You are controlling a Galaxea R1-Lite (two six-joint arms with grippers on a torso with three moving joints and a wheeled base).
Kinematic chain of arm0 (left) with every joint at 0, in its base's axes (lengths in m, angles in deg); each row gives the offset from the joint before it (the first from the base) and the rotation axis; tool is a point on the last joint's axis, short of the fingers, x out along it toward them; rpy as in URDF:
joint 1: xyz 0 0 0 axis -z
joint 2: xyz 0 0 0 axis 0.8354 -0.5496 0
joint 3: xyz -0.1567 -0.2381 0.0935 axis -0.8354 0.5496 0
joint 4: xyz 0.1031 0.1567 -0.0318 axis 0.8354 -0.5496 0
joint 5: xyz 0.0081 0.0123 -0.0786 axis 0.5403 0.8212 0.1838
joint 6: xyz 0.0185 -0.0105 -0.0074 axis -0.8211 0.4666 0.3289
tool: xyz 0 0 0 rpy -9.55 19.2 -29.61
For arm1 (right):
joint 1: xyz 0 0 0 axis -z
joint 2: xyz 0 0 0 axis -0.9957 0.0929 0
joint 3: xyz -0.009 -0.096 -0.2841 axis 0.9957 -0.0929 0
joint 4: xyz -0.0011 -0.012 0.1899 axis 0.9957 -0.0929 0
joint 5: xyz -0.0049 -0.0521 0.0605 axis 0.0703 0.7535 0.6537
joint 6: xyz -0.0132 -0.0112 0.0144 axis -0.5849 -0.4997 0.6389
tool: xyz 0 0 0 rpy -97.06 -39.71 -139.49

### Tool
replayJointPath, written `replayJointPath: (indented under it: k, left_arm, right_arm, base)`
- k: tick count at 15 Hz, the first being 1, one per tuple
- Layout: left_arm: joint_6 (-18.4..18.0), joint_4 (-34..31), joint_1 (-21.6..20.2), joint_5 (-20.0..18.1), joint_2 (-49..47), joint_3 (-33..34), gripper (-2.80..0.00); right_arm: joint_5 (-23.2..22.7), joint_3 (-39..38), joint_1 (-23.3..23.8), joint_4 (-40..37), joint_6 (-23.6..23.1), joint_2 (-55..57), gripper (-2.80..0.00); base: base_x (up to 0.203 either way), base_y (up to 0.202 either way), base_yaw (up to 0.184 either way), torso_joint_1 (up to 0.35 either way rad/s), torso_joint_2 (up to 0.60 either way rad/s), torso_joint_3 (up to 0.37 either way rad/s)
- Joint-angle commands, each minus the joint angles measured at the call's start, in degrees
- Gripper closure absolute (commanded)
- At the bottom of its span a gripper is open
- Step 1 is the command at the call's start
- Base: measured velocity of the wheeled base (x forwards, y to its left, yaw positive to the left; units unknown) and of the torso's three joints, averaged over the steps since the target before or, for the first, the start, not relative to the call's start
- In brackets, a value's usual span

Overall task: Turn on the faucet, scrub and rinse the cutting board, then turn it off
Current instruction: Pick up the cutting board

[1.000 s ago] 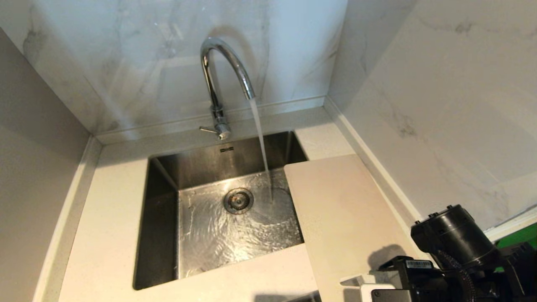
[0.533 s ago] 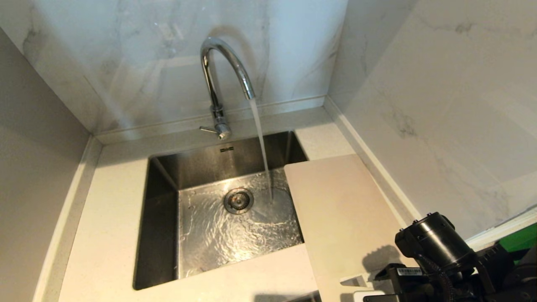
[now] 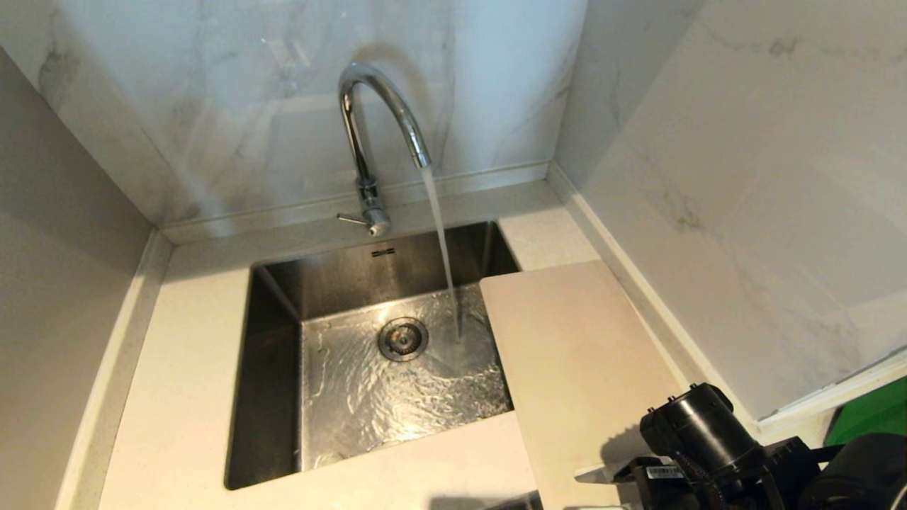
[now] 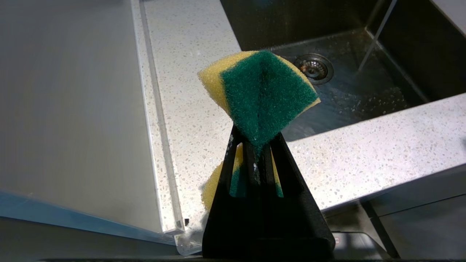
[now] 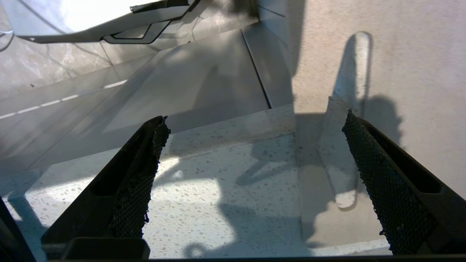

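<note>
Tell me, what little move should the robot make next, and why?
Probably bring the open right gripper down onto the near end of the cutting board, by its handle slot, and close. Water already runs from the faucet into the sink, the left gripper is shut on a sponge, but the board lies dry on the counter.

Your count at the sink — one of nearly everything

You have one faucet, one cutting board, one sink with one drain, one sponge — and two grippers.
</note>
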Motion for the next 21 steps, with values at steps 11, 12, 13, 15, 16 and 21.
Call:
replayJointPath:
  k: [11, 12, 13, 15, 16, 21]
  left_arm:
    - [0.02, 0.02, 0.00, 0.04, 0.01, 0.09, 0.00]
    - [0.02, 0.02, 0.00, 0.04, 0.01, 0.09, 0.00]
    - [0.02, 0.02, 0.00, 0.04, 0.01, 0.09, 0.00]
    - [0.02, 0.02, 0.00, 0.04, 0.01, 0.16, 0.00]
    - [0.02, 0.02, 0.00, 0.04, 0.01, 0.09, 0.00]
    - [0.02, 0.02, 0.00, 0.04, 0.01, 0.09, 0.00]
  right_arm:
    - [0.07, -0.37, -0.40, 0.27, -0.22, 4.66, -2.80]
    - [0.12, -0.39, -0.40, 0.67, -0.21, 5.05, -2.80]
    - [0.58, -0.59, -0.40, 2.25, -0.21, 5.86, -2.80]
    - [1.33, -1.73, -0.40, 6.14, -0.20, 6.75, -2.80]
    - [1.43, -1.95, -0.40, 6.32, -0.21, 6.79, -2.80]
    - [1.43, -1.86, -0.38, 6.58, -0.21, 7.91, -2.80]
  base:
    - [0.000, 0.000, 0.000, 0.000, 0.00, 0.000]
    - [0.000, 0.000, 0.000, 0.000, 0.00, 0.000]
    - [0.000, 0.000, 0.000, 0.000, 0.00, 0.000]
    - [0.000, 0.000, 0.000, 0.000, 0.00, 0.000]
    - [0.000, 0.000, 0.000, 0.000, 0.00, 0.000]
    - [0.000, 0.000, 0.000, 0.000, 0.00, 0.000]
